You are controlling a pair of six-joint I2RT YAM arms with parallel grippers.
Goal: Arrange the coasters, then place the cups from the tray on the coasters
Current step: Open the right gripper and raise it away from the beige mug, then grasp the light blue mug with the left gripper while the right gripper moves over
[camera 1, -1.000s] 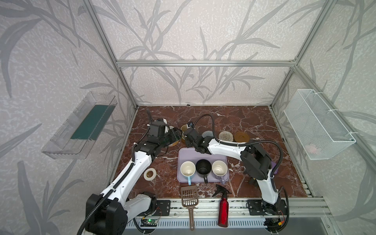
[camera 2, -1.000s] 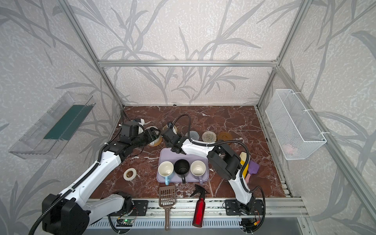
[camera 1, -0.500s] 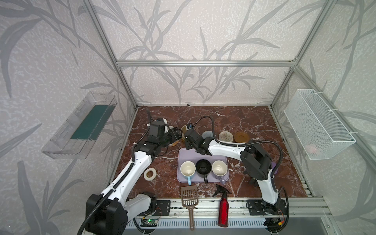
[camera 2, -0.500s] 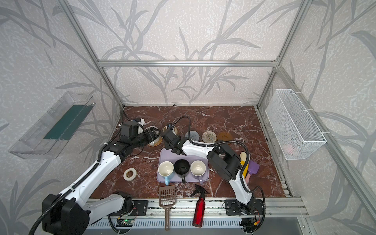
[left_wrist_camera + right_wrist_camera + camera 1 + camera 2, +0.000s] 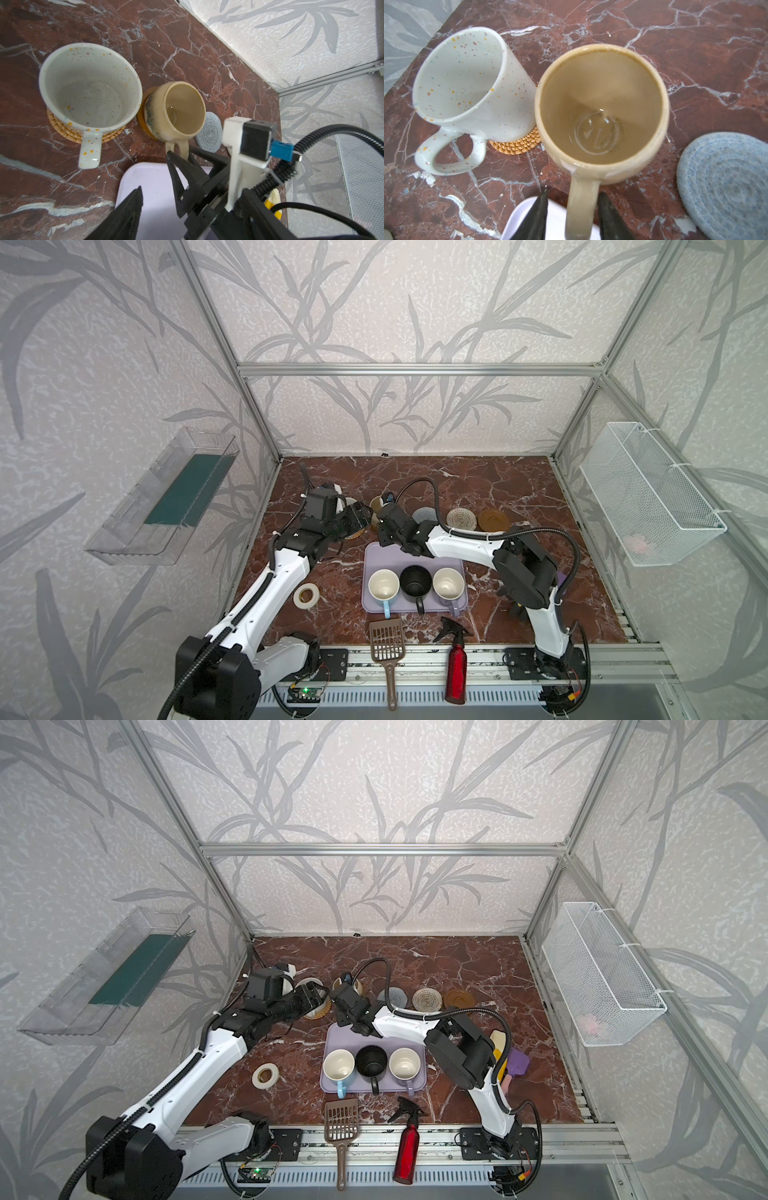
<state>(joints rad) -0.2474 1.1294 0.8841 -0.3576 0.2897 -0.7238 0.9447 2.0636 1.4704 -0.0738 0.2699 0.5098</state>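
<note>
Right gripper (image 5: 573,194) has opened since the earlier frame: its jaws, nearly shut a second ago, now stand narrowly apart on either side of the handle of the beige mug (image 5: 600,108), not gripping it. This mug sits upright on an amber coaster (image 5: 143,122). Just beside it is the white speckled mug (image 5: 89,91) on the woven coaster (image 5: 62,128). The left gripper (image 5: 360,517) hangs close by with jaws wide and empty. The blue rope coaster (image 5: 724,182) is bare; the cream coaster (image 5: 461,517) and brown coaster (image 5: 493,520) lie further along. The tray (image 5: 374,556) corner is under the right jaws and holds the blue mug (image 5: 383,584), black mug (image 5: 415,580) and lavender mug (image 5: 448,583). A tape roll (image 5: 306,596) lies apart.
</note>
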